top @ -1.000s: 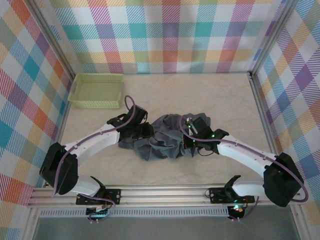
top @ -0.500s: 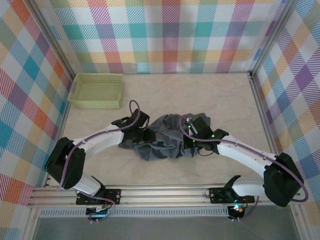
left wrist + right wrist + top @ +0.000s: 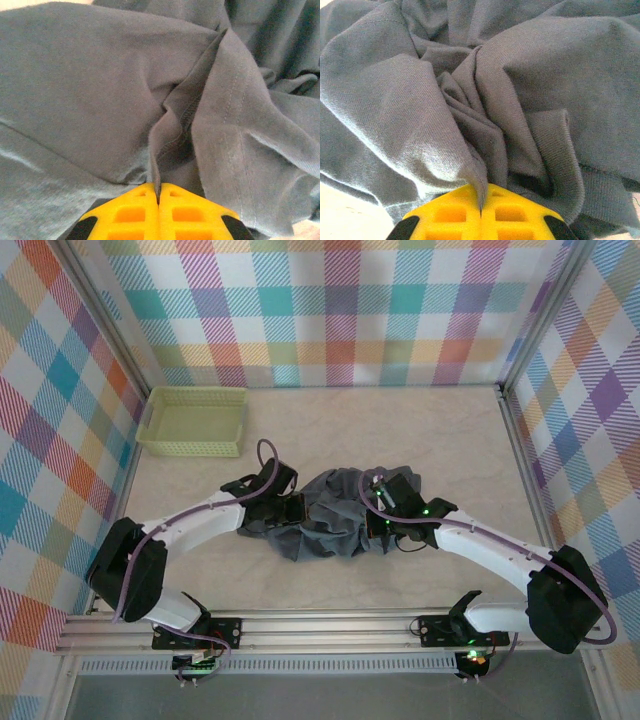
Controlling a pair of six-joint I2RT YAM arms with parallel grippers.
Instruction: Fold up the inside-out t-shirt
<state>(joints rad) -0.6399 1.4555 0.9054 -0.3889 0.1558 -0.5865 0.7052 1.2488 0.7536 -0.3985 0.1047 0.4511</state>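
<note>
In the middle of the worktop (image 3: 400,430) lies the crumpled grey t-shirt (image 3: 335,530), with the left pincer (image 3: 158,197) and the right pincer (image 3: 481,197) each squeezed tight on a fold of it, so the job now looks like spreading it, which needs a gentle pull apart.

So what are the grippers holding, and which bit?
Both hold the t-shirt. The left gripper pinches a fold by a stitched hem; the right gripper pinches a bunched fold beside a ribbed band.
</note>
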